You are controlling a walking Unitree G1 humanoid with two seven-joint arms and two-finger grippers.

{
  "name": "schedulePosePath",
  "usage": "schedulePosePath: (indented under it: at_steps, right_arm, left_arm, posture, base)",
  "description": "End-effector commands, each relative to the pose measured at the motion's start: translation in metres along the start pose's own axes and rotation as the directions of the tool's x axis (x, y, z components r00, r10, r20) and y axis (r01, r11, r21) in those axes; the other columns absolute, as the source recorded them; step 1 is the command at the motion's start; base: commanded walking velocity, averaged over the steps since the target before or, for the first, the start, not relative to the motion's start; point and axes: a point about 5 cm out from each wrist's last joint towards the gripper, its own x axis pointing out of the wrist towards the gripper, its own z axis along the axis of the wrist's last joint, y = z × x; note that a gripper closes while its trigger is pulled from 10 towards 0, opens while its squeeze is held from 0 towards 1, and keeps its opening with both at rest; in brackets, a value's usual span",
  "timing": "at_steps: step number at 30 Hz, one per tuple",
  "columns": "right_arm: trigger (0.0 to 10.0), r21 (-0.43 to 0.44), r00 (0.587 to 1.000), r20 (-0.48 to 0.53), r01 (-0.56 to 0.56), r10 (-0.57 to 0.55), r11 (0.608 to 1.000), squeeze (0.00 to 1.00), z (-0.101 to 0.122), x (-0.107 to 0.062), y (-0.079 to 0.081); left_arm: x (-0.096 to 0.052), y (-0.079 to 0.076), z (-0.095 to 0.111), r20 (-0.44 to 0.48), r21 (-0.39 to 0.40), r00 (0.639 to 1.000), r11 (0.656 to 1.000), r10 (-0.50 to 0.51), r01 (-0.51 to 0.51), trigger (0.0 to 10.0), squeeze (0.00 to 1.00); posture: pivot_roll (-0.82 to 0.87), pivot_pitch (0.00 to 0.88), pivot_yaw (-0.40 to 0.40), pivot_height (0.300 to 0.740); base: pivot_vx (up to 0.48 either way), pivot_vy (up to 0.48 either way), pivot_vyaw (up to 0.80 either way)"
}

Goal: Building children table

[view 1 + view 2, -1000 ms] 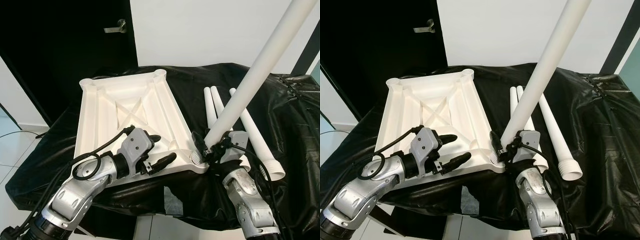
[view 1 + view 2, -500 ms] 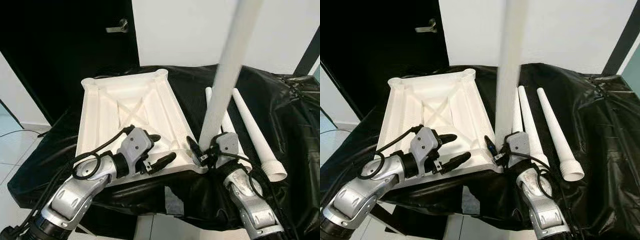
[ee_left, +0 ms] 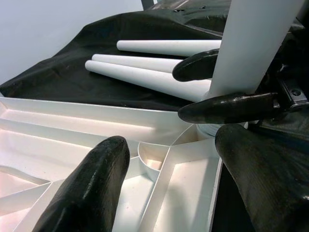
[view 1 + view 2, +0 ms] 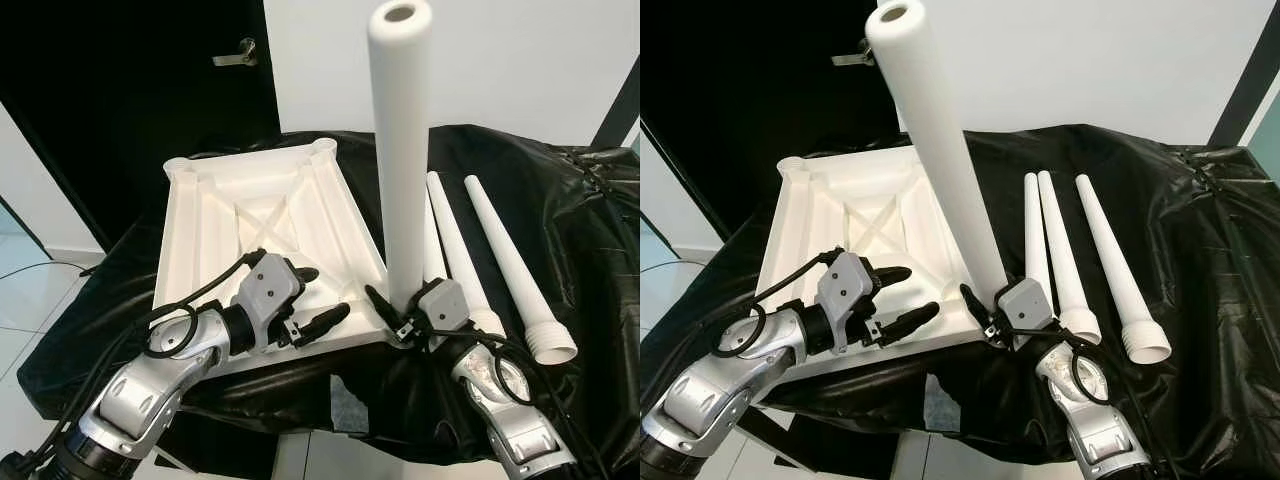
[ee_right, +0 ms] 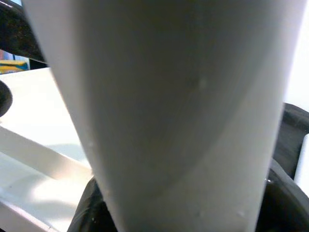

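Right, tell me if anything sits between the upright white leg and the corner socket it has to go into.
Nothing visible does. The right hand holds the tall white tapered plastic leg by its base, right at the near right corner socket of the upturned white plastic tabletop. The left hand straddles the near edge beside it, open.

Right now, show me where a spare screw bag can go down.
Bare black cloth lies right of the three loose legs, and behind them toward the wall. It is crowded at the tabletop's near corner, where both grippers and the upright leg meet.
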Motion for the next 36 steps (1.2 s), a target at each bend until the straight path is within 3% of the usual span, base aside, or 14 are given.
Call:
schedulePosePath:
  at_steps: [1,2,3,4,7,8,9,10,17,23,28,34,36]
  right_arm:
    - [10.0,0.066,0.99,-0.133,-0.036,0.045,0.997,0.0,-0.026,-0.012,0.011]
    - [10.0,0.12,0.991,-0.135,-0.005,0.021,0.993,0.0,-0.028,-0.012,0.009]
    - [10.0,0.12,0.991,-0.135,-0.005,0.021,0.993,0.0,-0.028,-0.012,0.009]
    - [10.0,0.195,0.989,-0.145,0.036,-0.008,0.98,0.0,-0.03,-0.012,0.008]
    - [10.0,0.195,0.989,-0.145,0.036,-0.008,0.98,0.0,-0.03,-0.012,0.008]
    - [10.0,0.271,0.987,-0.158,0.078,-0.035,0.959,0.0,-0.031,-0.011,0.006]
    - [10.0,0.271,0.987,-0.158,0.078,-0.035,0.959,0.0,-0.031,-0.011,0.006]
    - [10.0,0.336,0.984,-0.17,0.108,-0.052,0.936,0.0,-0.032,-0.009,0.006]
    - [10.0,0.412,0.978,-0.198,0.143,-0.065,0.9,0.0,-0.032,-0.005,0.006]
    - [10.0,0.538,0.968,-0.222,0.22,-0.115,0.814,0.0,-0.033,-0.002,0.001]
    - [10.0,0.389,0.97,-0.237,0.149,-0.057,0.909,0.0,-0.033,-0.004,-0.004]
    - [10.0,0.268,0.965,-0.262,0.086,-0.013,0.96,0.0,-0.034,-0.004,-0.011]
    - [10.0,0.189,0.96,-0.275,0.002,0.051,0.982,0.0,-0.034,-0.004,-0.012]
  left_arm:
    - [-0.002,-0.002,0.005,0.002,0.025,0.992,0.991,-0.13,0.13,10.0,0.0]
    - [-0.003,-0.002,0.005,0.001,0.026,0.991,0.991,-0.131,0.131,10.0,0.0]
    - [-0.003,-0.002,0.005,0.001,0.026,0.991,0.991,-0.131,0.131,10.0,0.0]
    - [-0.003,-0.002,0.005,0.0,0.027,0.991,0.991,-0.132,0.132,10.0,0.0]
    - [-0.003,-0.002,0.005,0.0,0.027,0.991,0.991,-0.132,0.132,10.0,0.0]
    - [-0.003,-0.002,0.005,-0.001,0.028,0.991,0.991,-0.132,0.132,10.0,0.0]
    - [-0.003,-0.002,0.005,-0.001,0.028,0.991,0.991,-0.132,0.132,10.0,0.0]
    - [-0.004,-0.002,0.005,-0.001,0.028,0.991,0.991,-0.131,0.131,10.0,0.0]
    - [-0.004,-0.002,0.005,-0.001,0.028,0.991,0.991,-0.131,0.131,10.0,0.0]
    - [-0.004,-0.001,0.006,-0.001,0.03,0.992,0.991,-0.128,0.128,10.0,0.0]
    - [-0.005,-0.001,0.005,-0.002,0.031,0.991,0.991,-0.131,0.131,10.0,0.0]
    - [-0.004,-0.001,0.005,-0.002,0.03,0.991,0.991,-0.134,0.134,10.0,0.0]
    - [-0.004,-0.001,0.006,-0.001,0.031,0.991,0.99,-0.135,0.135,10.0,0.0]
  posture:
    - [0.05,0.0,0.069,0.74]
    - [0.06,0.0,0.069,0.74]
    - [0.06,0.0,0.069,0.74]
    - [0.06,0.0,0.07,0.74]
    - [0.06,0.0,0.07,0.74]
    - [0.06,0.0,0.07,0.74]
    - [0.06,0.0,0.07,0.74]
    - [0.06,0.0,0.07,0.74]
    - [0.06,0.0,0.069,0.74]
    - [0.06,0.0,0.068,0.74]
    - [0.06,0.0,0.07,0.74]
    - [0.05,0.0,0.071,0.74]
    - [0.06,0.0,0.069,0.74]
  base:
    - [0.0,0.0,0.0]
    - [0.0,0.0,0.0]
    - [0.0,0.0,0.0]
    - [0.0,0.0,0.0]
    - [0.0,0.0,0.0]
    - [0.0,0.0,0.0]
    - [0.0,0.0,0.0]
    - [0.0,0.0,0.0]
    - [0.0,0.0,0.0]
    - [0.0,0.0,0.0]
    - [0.0,0.0,0.0]
    - [0.0,0.0,0.0]
    - [0.0,0.0,0.0]
